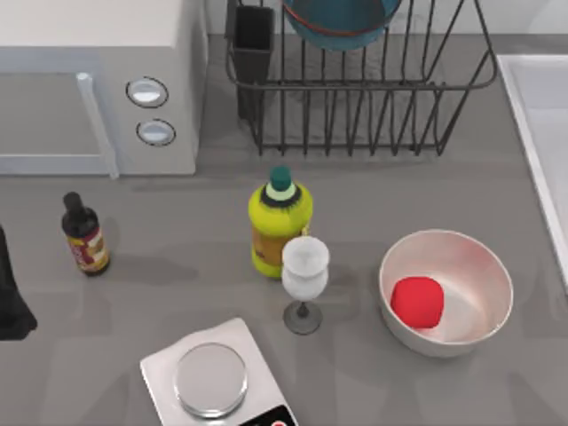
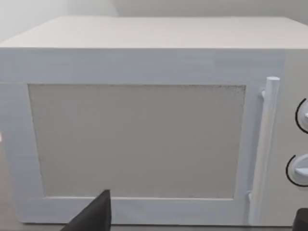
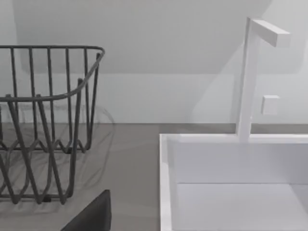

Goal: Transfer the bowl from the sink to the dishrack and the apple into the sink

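The bowl (image 1: 342,22) already sits in the dishrack (image 1: 364,89). The apple (image 1: 418,301) lies inside the white bowl (image 1: 479,266), left of the sink (image 1: 532,115). A grab could tip that white bowl. The right wrist view shows the sink's tap (image 3: 250,77). The left claw is apart.

A microwave (image 1: 98,84) sits at the back left of the surface (image 1: 177,222), with the dishrack (image 1: 359,84) to its right holding the bowl (image 1: 342,22). The sink (image 1: 537,115) lies along the right edge. Near the middle, a bottle (image 1: 280,226) stands just behind a glass (image 1: 304,282). To their right, the apple (image 1: 417,302) rests inside a second bowl (image 1: 479,266). A small bottle (image 1: 85,235) stands at left, and a scale (image 1: 213,382) at the front.
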